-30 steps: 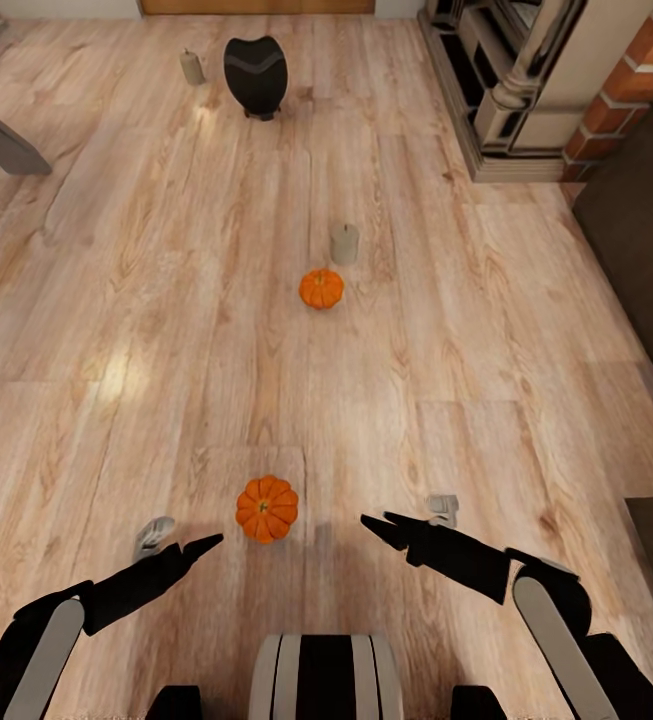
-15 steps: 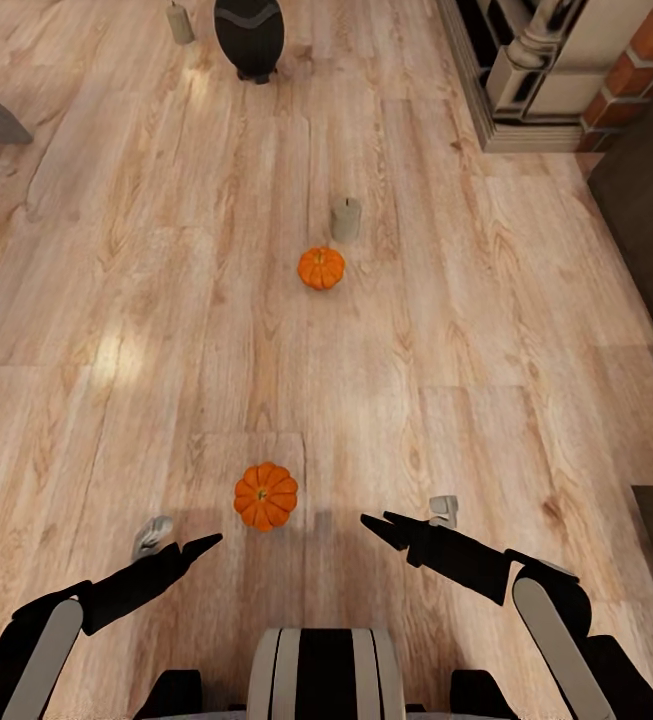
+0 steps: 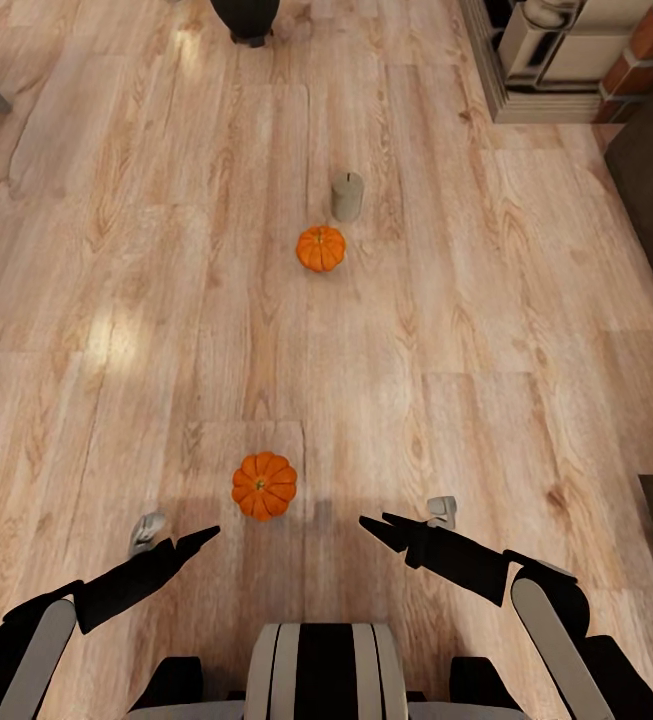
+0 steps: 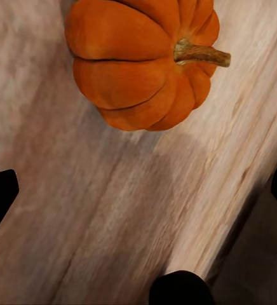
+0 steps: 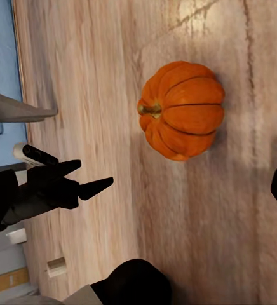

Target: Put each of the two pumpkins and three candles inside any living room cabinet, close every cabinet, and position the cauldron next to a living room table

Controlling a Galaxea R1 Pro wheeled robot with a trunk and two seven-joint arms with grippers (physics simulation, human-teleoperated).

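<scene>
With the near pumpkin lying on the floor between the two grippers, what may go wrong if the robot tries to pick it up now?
1. The near pumpkin is round and sits free on the plank floor, so a finger that touches one side first may roll it away.
2. The left gripper and right gripper both point toward it; closing in together, they might collide.
3. The far pumpkin and a candle stand directly ahead, so a forward push could knock them.

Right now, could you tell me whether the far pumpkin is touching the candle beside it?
Apart. The head view shows a strip of bare floor between the far pumpkin and the candle.
</scene>
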